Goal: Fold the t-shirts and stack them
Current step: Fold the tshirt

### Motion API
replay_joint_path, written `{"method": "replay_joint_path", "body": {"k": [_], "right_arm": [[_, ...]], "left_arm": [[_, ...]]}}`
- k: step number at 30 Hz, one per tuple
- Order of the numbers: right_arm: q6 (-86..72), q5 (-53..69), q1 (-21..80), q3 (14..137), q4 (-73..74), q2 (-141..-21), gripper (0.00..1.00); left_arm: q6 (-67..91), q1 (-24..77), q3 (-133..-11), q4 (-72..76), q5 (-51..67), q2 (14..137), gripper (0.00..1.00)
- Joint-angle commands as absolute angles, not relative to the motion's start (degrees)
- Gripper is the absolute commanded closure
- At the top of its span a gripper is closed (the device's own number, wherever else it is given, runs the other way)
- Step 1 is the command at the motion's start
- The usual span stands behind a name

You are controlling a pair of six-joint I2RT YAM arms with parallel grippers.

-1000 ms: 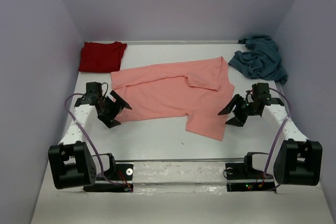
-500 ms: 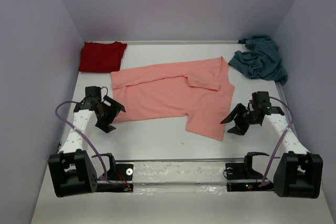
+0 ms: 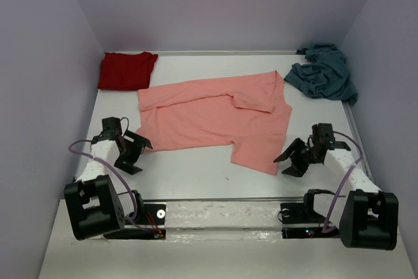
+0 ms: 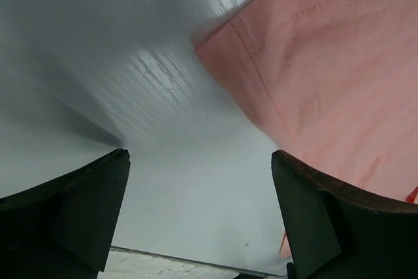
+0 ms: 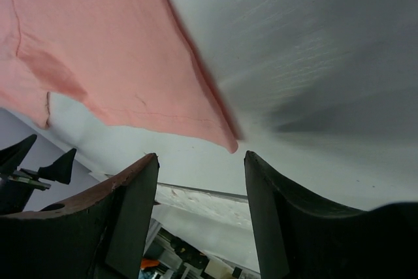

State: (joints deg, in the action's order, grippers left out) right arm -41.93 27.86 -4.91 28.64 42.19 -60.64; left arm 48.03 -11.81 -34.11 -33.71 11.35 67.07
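The red shirt point(image 3: 127, 70) lies flat in the far left corner of the desk point(image 3: 196, 178), well away from both arms. Your left jaws are as wide open as they go and hold nothing. They hover low, just beside the near-left corner of the pink shirt point(image 3: 215, 112). In the left wrist view that hem corner point(image 4: 225, 44) lies ahead and to the right of the gap, not between the fingers.

The pink shirt is spread across the middle, with a sleeve flopped over on top. Expect it to be light, limp and quick to slide on the smooth desk. It will sag from any single pinch, so take it at the hemmed corners and catch both layers.

Your right jaws are also well open and empty, near the shirt's near-right tip point(image 5: 209, 125). That tip points toward the gap but lies ahead of the fingers, not touching them.

The teal shirt point(image 3: 323, 73) sits crumpled in the far right corner.
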Motion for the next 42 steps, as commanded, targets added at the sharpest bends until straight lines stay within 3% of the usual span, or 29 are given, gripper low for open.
{"method": "replay_joint_path", "body": {"k": [1, 12, 19, 21, 24, 26, 30, 34, 40, 42], "right_arm": [[-43.33, 27.86, -5.27, 25.93, 37.89, -58.45, 0.4], [-45.97, 27.77, -5.27, 18.11, 32.61, -55.55, 0.48], [-46.67, 26.9, -5.27, 18.11, 33.13, -54.85, 0.6], [-46.76, 26.37, -5.27, 18.45, 33.31, -54.58, 0.71], [-46.93, 26.37, -5.27, 18.72, 33.49, -55.02, 0.77], [-47.11, 26.37, -5.27, 18.9, 33.4, -55.11, 0.77], [-47.81, 25.84, -5.27, 19.07, 33.4, -54.58, 0.64], [-48.51, 25.14, -5.27, 19.16, 33.66, -53.97, 0.6], [-49.66, 23.82, -5.27, 19.78, 34.28, -53.44, 0.67], [-49.83, 23.56, -5.27, 19.86, 34.28, -53.44, 0.73]], "left_arm": [[46.58, -14.5, -32.0, -30.86, 12.92, 66.97, 0.01], [45.18, -17.4, -36.3, -31.03, 11.16, 68.64, 0.01], [45.7, -19.69, -35.86, -29.1, 13.44, 69.34, 0.01], [46.05, -20.21, -35.6, -28.48, 14.32, 69.52, 0.01], [45.88, -20.3, -35.86, -28.3, 14.5, 69.7, 0.01], [45.62, -20.39, -36.38, -28.56, 14.15, 69.79, 0.01], [45.09, -20.39, -37.7, -29.27, 13.71, 70.22, 0.01], [44.48, -20.39, -38.93, -29.71, 13.45, 70.75, 0.01], [44.3, -20.39, -39.73, -29.44, 13.18, 71.45, 0.01], [44.3, -20.39, -39.55, -29.09, 13.27, 71.54, 0.01]]}}
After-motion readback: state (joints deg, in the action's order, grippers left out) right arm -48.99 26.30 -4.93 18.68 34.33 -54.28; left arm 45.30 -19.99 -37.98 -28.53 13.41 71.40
